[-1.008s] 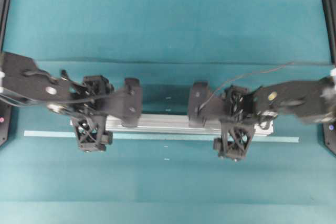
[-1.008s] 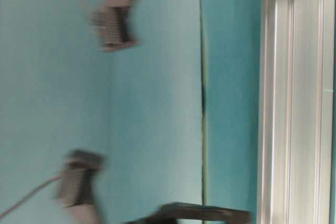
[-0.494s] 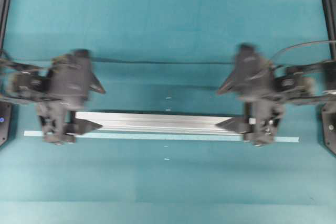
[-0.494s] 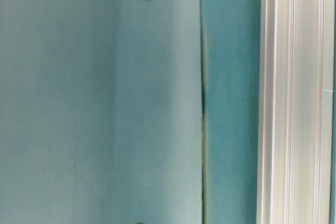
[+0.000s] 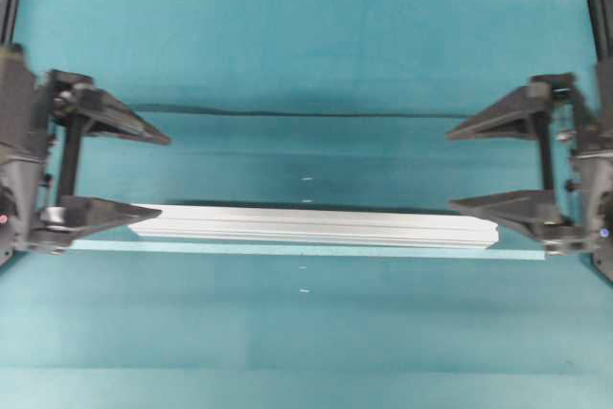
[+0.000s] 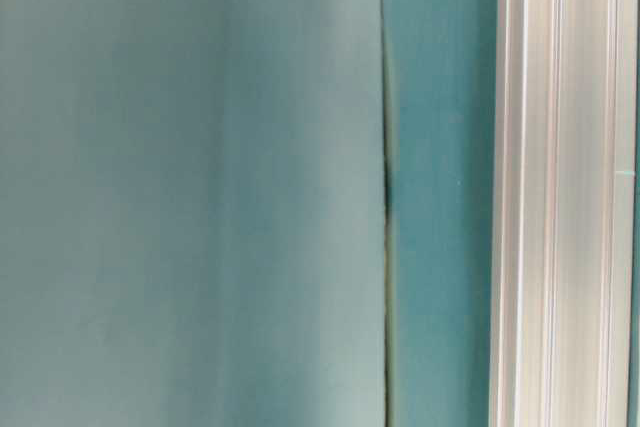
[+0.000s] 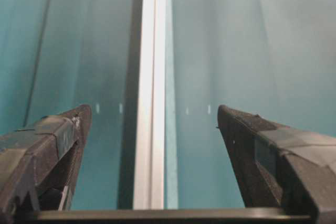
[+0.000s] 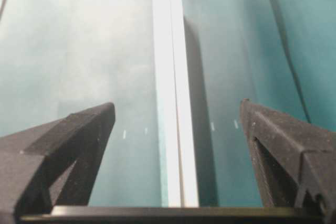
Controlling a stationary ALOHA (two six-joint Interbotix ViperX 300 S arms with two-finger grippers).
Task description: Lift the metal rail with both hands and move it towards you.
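Lying flat on the teal bench (image 5: pixel 306 55), the metal rail (image 5: pixel 316 227) is a long, straight silver extrusion with lengthwise grooves, its near edge just beside a thin pale tape strip (image 5: pixel 522 255). At the rail's ends, the left gripper (image 5: pixel 110 170) and right gripper (image 5: pixel 503 165) hold their jaws spread wide, gripping nothing.

The metal rail (image 5: pixel 316 227) lies flat on the teal desk (image 5: pixel 306 45), just above a pale tape strip (image 5: pixel 316 250). The left hand (image 5: pixel 105 172) sits beyond the rail's left end and the right hand (image 5: pixel 503 166) beyond its right end. Both are spread wide and hold nothing.
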